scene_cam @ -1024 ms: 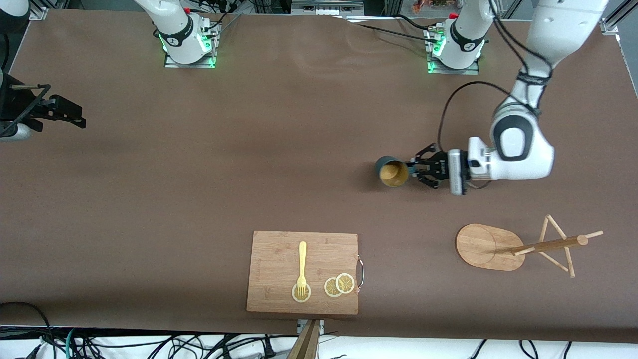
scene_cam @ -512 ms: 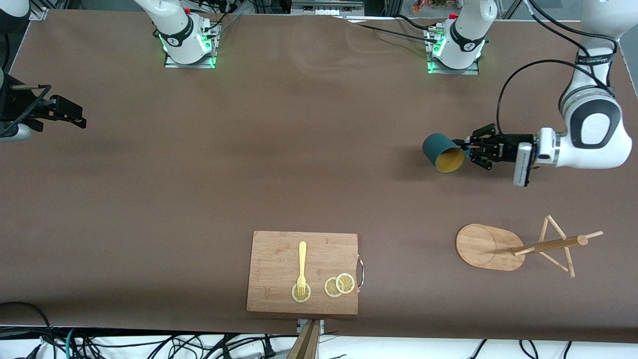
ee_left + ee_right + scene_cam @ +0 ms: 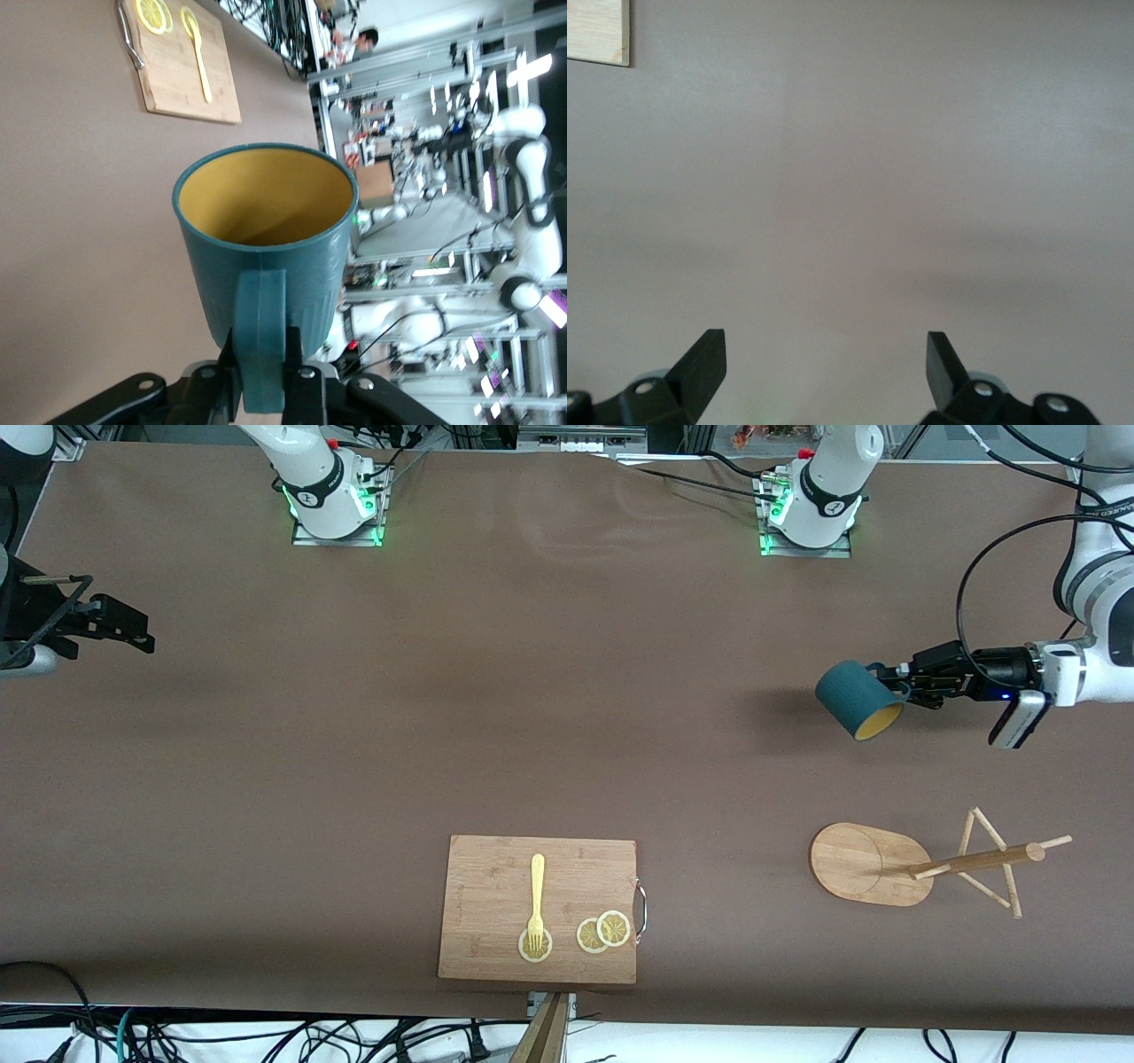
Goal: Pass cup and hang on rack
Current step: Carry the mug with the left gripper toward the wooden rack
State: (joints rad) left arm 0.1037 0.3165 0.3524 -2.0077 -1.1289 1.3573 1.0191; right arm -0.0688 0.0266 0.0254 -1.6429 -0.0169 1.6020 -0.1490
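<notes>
Above the brown table (image 3: 354,735), the left gripper (image 3: 897,679) pinches the cup (image 3: 858,699) by its handle, held sideways, mouth toward the front camera; the right gripper (image 3: 824,363) waits, fingers wide.

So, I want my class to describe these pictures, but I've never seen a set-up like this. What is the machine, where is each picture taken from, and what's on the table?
These are two robot arms bolted to a brown table. The wide picture looks down from a high camera facing them. The other two come from cameras on the arms' wrists, looking past each hand.

The left hand is shut on the handle of a teal cup with a yellow inside, carrying it tilted above the table. Its wrist picture shows the cup up close.

The right hand waits open over bare table at the right arm's end.

On the table, nearer the front camera, stand a wooden rack with pegs and a cutting board holding a yellow fork and lemon slices.
</notes>
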